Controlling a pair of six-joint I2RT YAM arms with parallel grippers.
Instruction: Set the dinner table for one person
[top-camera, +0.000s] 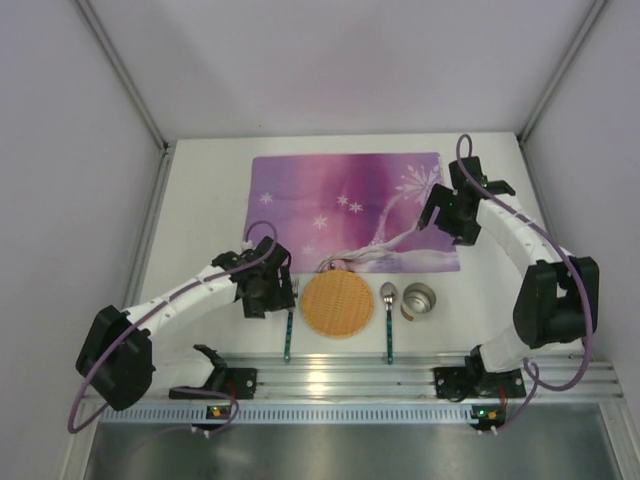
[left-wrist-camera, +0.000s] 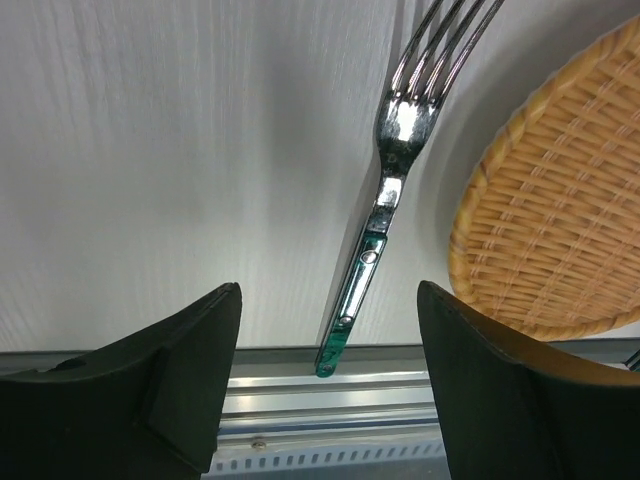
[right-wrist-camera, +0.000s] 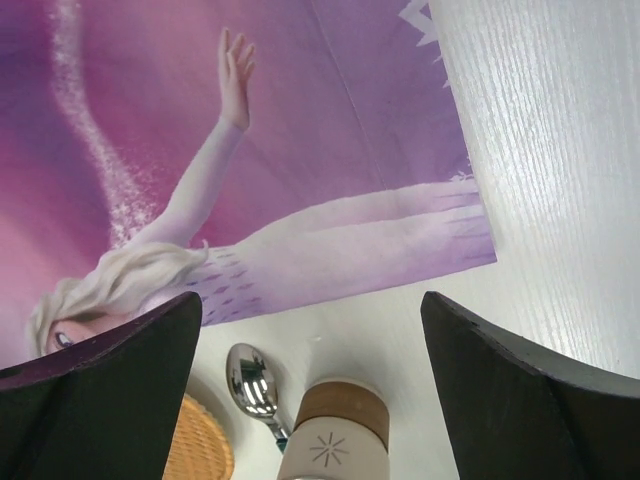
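Left gripper (left-wrist-camera: 330, 300) and right gripper (right-wrist-camera: 312, 298) both stand open, gripping nothing; cup (top-camera: 418, 300) sits just right of spoon (top-camera: 388, 293)

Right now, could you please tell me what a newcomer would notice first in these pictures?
The purple snowflake placemat catches the eye first, lying at the far middle of the white table. Along its near edge sits a round woven plate, with a fork to its left and a spoon and a small cup to its right.
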